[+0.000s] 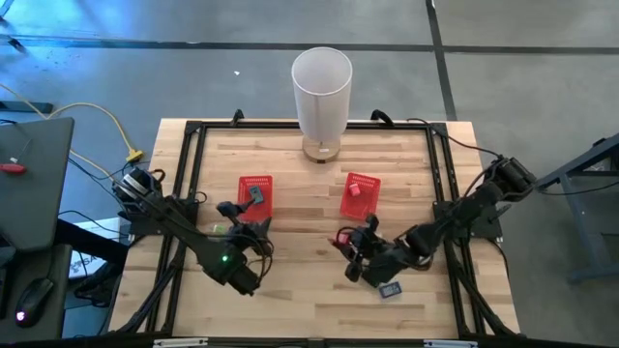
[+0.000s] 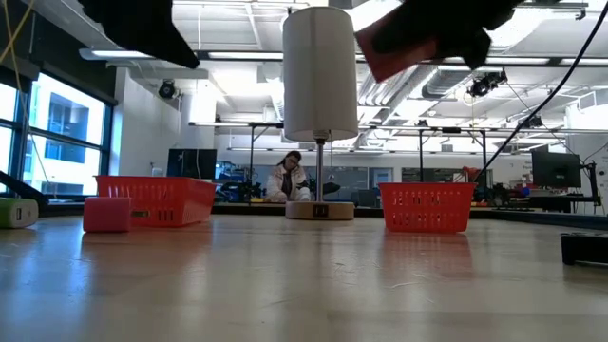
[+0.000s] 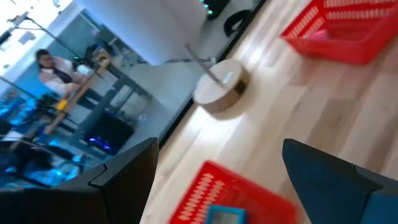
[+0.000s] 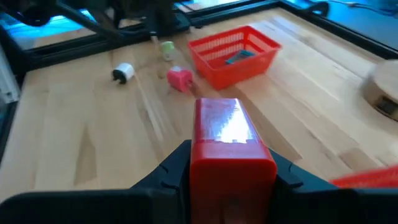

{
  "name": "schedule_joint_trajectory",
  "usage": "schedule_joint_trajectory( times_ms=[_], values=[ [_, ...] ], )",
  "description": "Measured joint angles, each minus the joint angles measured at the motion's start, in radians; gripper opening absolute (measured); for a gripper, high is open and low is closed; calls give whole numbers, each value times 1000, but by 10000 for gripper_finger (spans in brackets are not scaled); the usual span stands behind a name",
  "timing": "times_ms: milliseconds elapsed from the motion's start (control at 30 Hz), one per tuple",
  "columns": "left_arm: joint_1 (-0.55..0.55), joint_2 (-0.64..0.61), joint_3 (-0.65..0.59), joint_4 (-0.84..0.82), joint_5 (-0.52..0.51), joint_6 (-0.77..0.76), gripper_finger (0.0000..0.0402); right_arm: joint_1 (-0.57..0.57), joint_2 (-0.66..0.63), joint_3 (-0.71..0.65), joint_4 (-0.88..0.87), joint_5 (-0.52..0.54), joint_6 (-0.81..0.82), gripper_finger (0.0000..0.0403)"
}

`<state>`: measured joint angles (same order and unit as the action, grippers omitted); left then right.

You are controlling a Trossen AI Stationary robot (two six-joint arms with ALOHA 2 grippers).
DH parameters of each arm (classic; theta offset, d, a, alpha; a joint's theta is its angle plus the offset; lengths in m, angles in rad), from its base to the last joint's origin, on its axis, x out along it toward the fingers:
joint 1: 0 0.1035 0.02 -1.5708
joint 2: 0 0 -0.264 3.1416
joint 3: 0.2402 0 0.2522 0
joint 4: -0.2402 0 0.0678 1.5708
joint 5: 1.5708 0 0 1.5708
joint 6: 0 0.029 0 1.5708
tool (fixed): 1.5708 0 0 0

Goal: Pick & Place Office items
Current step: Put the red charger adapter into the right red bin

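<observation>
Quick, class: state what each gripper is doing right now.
Left gripper: open, holding nothing.
Right gripper: closed on a red block.

This is a robotics lab in a big open industrial hall. The wooden bench [image 1: 319,290] sits inside a black metal frame [image 1: 184,184] on a grey concrete floor [image 1: 145,58], with two dark robot arms bolted at its sides. Overhead run exposed ducts and pipes [image 2: 418,95] and long strip lights [image 2: 237,55], with a camera or lamp hanging from the ceiling [image 2: 483,84]. Tall windows [image 2: 57,142] line one wall. Farther back stand more work tables crowded with monitors [image 2: 554,169] and gear, and a person [image 2: 288,179] sits at one. Beside the bench, a yellow cable [image 1: 114,124] trails across the floor to a dark desk with a mouse [image 1: 37,293].
</observation>
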<state>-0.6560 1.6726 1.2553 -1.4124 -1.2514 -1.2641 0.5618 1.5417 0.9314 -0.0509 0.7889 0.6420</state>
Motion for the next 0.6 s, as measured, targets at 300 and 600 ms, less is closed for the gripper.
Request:
schedule_joint_trajectory(
  times_ms=[300,600],
  values=[
    [81,1,-23,253,95,334,333,-54,0,0,71,-78,-129,106],
    [203,-40,-23,522,291,769,333,-55,1,0,63,-81,-176,106]
  ],
)
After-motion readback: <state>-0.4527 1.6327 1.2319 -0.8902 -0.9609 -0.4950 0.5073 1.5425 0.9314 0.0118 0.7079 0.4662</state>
